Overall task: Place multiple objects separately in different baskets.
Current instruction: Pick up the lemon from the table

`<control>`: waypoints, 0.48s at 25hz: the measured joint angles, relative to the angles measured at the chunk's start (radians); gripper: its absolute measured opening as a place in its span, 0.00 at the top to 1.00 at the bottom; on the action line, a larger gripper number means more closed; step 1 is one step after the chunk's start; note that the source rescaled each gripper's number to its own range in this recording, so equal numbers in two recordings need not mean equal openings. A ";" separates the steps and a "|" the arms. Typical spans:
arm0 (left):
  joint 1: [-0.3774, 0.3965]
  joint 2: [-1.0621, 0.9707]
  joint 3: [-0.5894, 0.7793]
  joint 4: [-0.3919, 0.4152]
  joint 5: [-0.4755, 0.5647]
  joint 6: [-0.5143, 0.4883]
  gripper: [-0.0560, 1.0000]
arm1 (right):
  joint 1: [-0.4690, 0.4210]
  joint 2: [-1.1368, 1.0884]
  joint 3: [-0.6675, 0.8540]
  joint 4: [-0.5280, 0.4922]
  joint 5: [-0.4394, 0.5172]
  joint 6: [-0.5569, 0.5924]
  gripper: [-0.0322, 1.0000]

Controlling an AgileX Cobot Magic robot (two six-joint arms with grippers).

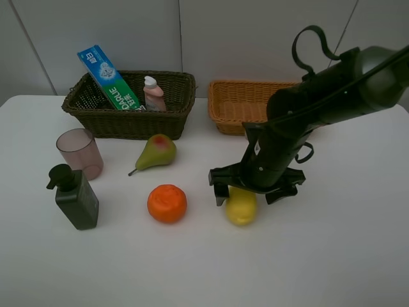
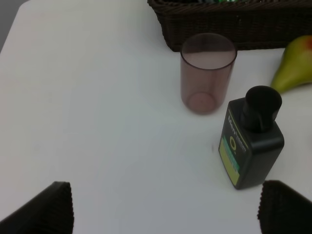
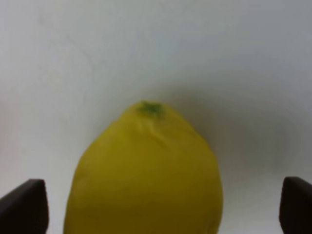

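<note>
My right gripper (image 1: 250,192) stands open low over the yellow lemon (image 1: 241,206), one finger on each side of it. The right wrist view shows the lemon (image 3: 146,175) filling the space between the fingertips (image 3: 24,207) of the gripper (image 3: 158,209), with gaps on both sides. An orange (image 1: 167,203) and a pear (image 1: 156,151) lie to the lemon's left. The translucent pink cup (image 1: 80,152) and dark green pump bottle (image 1: 75,198) stand at far left. My left gripper (image 2: 168,214) is open above bare table, short of the cup (image 2: 207,73) and pump bottle (image 2: 251,144).
The dark wicker basket (image 1: 172,109) at the back left holds a blue-green toothpaste box (image 1: 108,77) and a small pink bottle (image 1: 153,94). The light orange-tan basket (image 1: 236,105) sits at the back, partly behind my right arm. The pear (image 2: 295,63) lies just in front of the dark basket (image 2: 234,24).
</note>
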State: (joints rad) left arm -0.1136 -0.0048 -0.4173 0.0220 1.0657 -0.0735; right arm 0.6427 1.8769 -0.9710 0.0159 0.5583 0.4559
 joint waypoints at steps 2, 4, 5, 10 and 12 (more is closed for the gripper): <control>0.000 0.000 0.000 0.000 0.000 0.000 0.00 | 0.000 0.000 0.000 -0.002 0.000 0.000 0.00; 0.000 0.000 0.000 0.000 0.000 0.000 0.00 | 0.000 0.000 0.000 -0.002 0.000 0.000 0.00; 0.000 0.000 0.000 0.000 0.000 0.000 0.00 | 0.000 0.000 0.000 -0.002 0.000 0.000 0.02; 0.000 0.000 0.000 0.000 0.000 0.000 0.00 | 0.000 0.000 0.000 -0.001 0.003 0.000 0.33; 0.000 0.000 0.000 0.000 0.000 0.000 0.00 | 0.000 0.000 0.000 0.000 0.003 0.000 0.56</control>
State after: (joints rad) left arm -0.1136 -0.0048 -0.4173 0.0220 1.0657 -0.0735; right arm 0.6427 1.8769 -0.9710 0.0159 0.5612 0.4559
